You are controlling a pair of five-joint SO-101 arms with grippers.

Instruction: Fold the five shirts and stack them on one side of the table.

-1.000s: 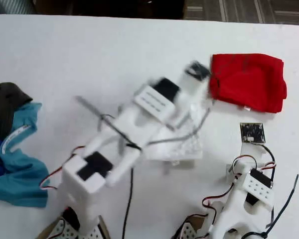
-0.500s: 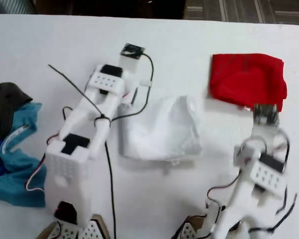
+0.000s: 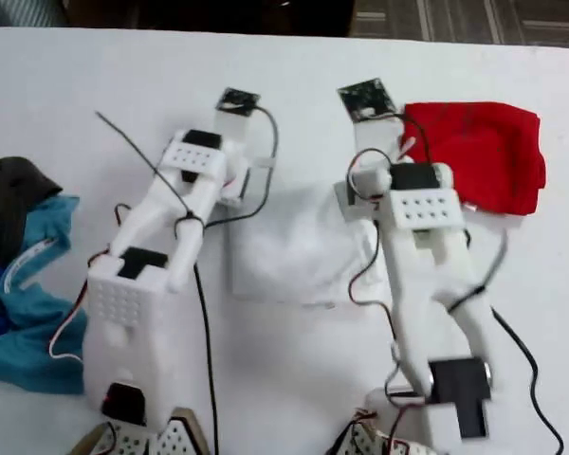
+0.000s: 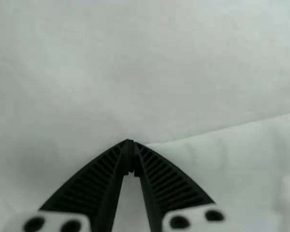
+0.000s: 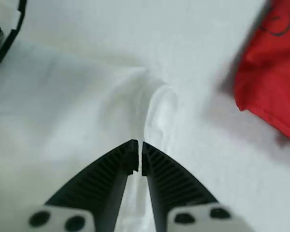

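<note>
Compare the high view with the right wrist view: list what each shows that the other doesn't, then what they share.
High view adds: the left arm and right arm along their full length, and a heap of teal, black and blue shirts at the table edge on the left arm's side.
Right wrist view adds: the right gripper, fingertips close together over the cloth, with a raised pucker just ahead of them.
Shared: the white shirt mid-table and the folded red shirt beside it.
</note>
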